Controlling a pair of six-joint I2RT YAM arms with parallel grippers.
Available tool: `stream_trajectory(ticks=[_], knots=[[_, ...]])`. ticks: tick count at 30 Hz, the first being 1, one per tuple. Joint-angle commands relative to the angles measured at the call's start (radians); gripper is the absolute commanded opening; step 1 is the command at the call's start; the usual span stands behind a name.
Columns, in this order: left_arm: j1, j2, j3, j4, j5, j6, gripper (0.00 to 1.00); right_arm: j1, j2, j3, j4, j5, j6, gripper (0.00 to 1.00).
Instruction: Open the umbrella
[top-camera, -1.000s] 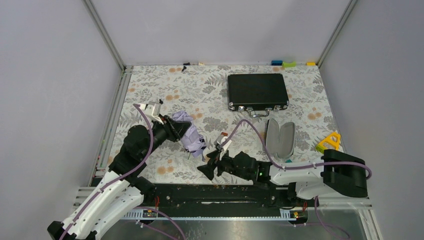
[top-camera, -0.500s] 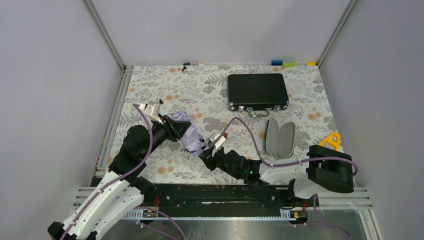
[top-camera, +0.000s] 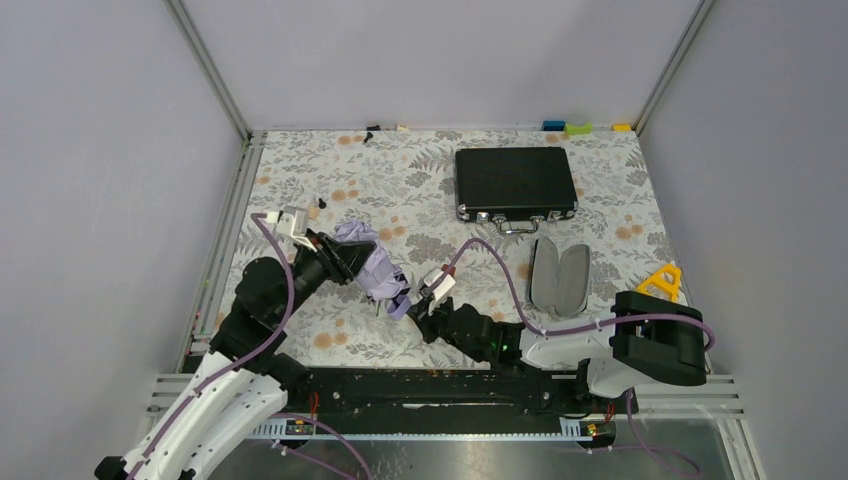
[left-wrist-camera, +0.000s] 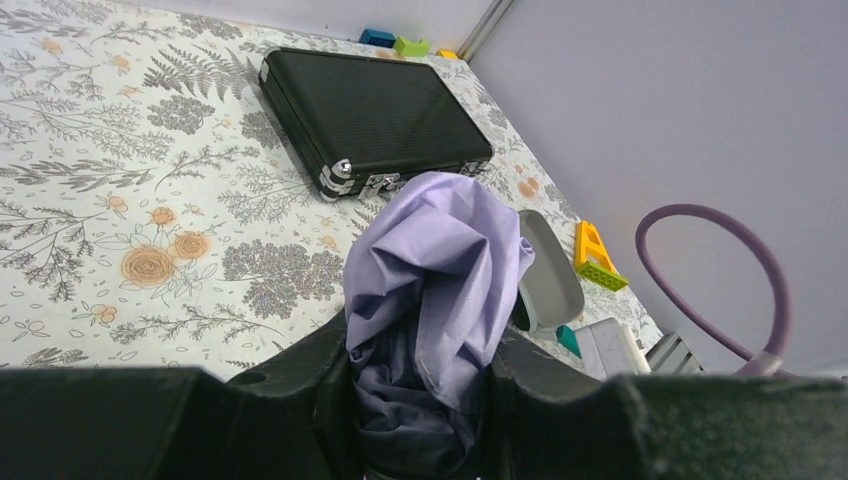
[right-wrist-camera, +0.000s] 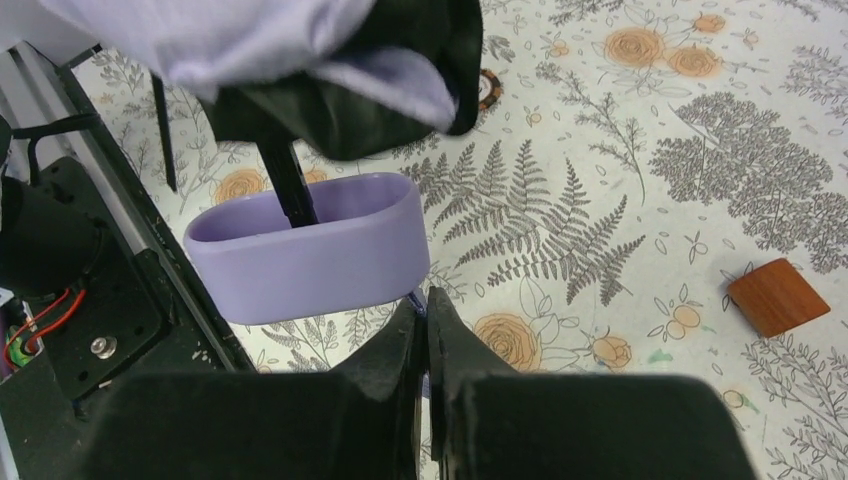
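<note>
Walls: plain pale grey panels (top-camera: 100, 150) on the left, back and right, unmarked.
Frame: aluminium corner posts (top-camera: 208, 68) at both rear corners.
Table covering: white cloth (top-camera: 420, 170), grey ferns and orange flowers, lying flat.
Near edge: black rail (top-camera: 400, 385); bare metal sheet (top-camera: 480, 458) below it.
Light: even, shadows soft.

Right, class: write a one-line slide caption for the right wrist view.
Right gripper, shut, tips close beside the lavender handle of the umbrella, above the floral table.
</note>
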Motion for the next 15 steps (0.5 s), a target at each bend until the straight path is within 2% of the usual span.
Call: stream_trajectory(ticks=[1,7,12,13,15], knots=[[0.012,-0.045,0.03,0.149,-0.026,-0.002,0.0,0.02,0.019,-0.025,0.0,0.034,0.024,0.0],[0.026,-0.07,0.035,0.125,-0.072,0.012,0.0,0.037,0.026,-0.085,0.007,0.052,0.097,0.0],[0.029,-0.06,0.034,0.132,-0.051,0.004,0.0,0.038,-0.067,-0.111,-0.049,0.06,0.069,0.0],[0.03,-0.057,0.034,0.132,-0.048,0.002,0.0,0.038,-0.095,-0.103,-0.083,0.053,0.051,0.07],[0.03,-0.051,0.036,0.131,-0.044,0.0,0.0,0.039,-0.148,-0.075,-0.164,0.044,0.017,0.4]])
